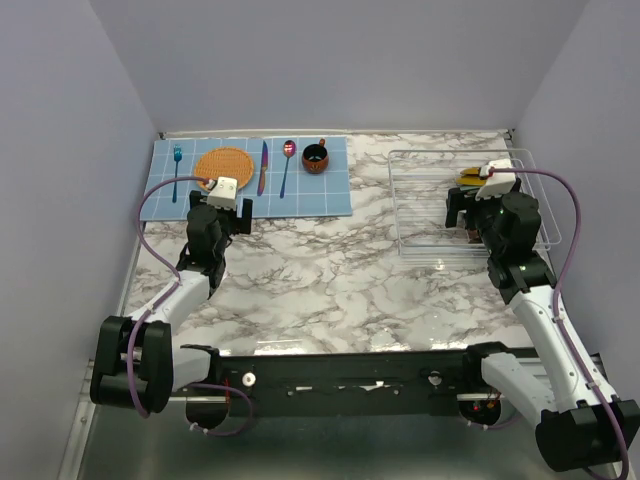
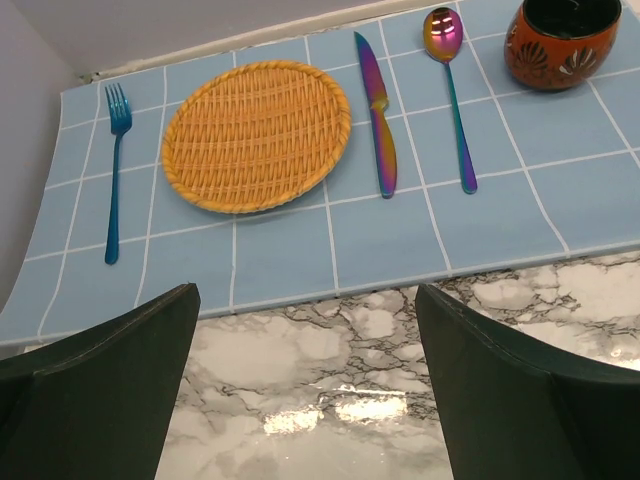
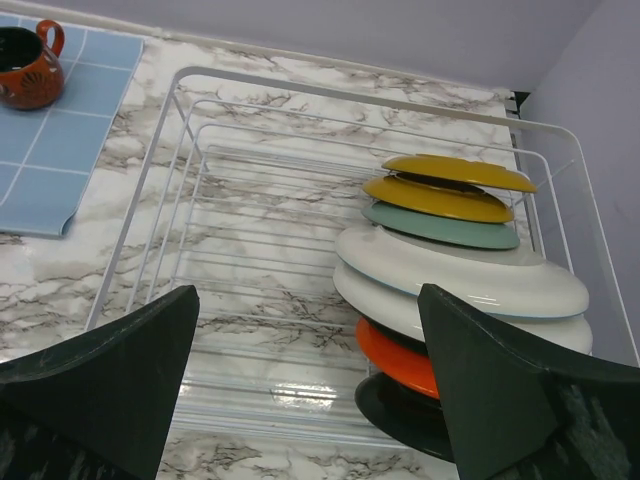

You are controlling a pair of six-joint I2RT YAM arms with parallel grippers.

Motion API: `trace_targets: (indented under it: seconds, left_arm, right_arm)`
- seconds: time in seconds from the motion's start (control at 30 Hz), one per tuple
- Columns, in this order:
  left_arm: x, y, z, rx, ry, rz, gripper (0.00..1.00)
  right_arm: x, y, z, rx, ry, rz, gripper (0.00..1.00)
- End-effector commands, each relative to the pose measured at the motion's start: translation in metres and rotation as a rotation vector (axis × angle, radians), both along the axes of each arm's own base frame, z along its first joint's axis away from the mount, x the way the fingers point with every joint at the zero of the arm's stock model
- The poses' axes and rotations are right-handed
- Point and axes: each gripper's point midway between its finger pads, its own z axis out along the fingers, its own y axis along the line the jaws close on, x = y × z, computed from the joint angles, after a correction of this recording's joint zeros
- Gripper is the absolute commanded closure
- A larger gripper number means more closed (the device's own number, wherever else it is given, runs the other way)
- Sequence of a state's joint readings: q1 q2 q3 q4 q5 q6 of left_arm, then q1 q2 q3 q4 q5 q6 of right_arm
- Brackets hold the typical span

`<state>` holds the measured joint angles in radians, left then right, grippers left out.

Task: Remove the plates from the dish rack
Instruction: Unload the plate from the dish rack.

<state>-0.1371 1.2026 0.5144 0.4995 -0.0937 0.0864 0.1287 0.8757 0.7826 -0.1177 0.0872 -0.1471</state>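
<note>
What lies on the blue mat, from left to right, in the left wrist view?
Blue fork → orange woven disc → iridescent knife → iridescent spoon → orange-red cup, cut off by the top edge.

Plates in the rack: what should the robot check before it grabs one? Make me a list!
1. Right gripper open: ok.
2. Left gripper open: ok, by the blue placemat's near edge.
3. Plates in the dish rack: ok, bunched at its right end.
4. Right gripper centred on a plate: not ok, they sit right of its gap.
5. Nothing on the woven disc: ok.
6. Plates free to lift out: cannot tell.
</note>
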Motion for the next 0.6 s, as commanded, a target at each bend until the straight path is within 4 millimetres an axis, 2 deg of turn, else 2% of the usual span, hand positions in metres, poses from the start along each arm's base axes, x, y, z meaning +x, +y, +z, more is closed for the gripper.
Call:
trace_targets:
  seconds: [0.0, 0.17, 0.33, 0.43, 0.57]
  left_arm:
    - [0.003, -0.001, 0.011, 0.008, -0.028, -0.02, 0.02]
    - [0.003, -0.003, 0.012, 0.007, -0.027, -0.026, 0.02]
    - [0.004, -0.012, 0.008, 0.036, 0.012, -0.094, 0.01]
    - [0.004, -0.011, 0.006, 0.064, 0.022, -0.1, 0.01]
    - [0.003, -0.017, 0.004, 0.084, 0.044, -0.147, 0.01]
  right_arm:
    - [-0.005, 0.001, 0.0, -0.003, 0.003, 0.021, 0.0]
    - [-0.004, 0.0, -0.006, -0.019, 0.028, 0.024, 0.0]
    - [0.003, -0.012, -0.021, -0.061, 0.107, -0.039, 0.0]
    - [0.006, -0.025, -0.019, -0.153, 0.147, -0.077, 0.05]
    - [-0.003, -0.035, -0.006, -0.31, 0.196, -0.044, 0.07]
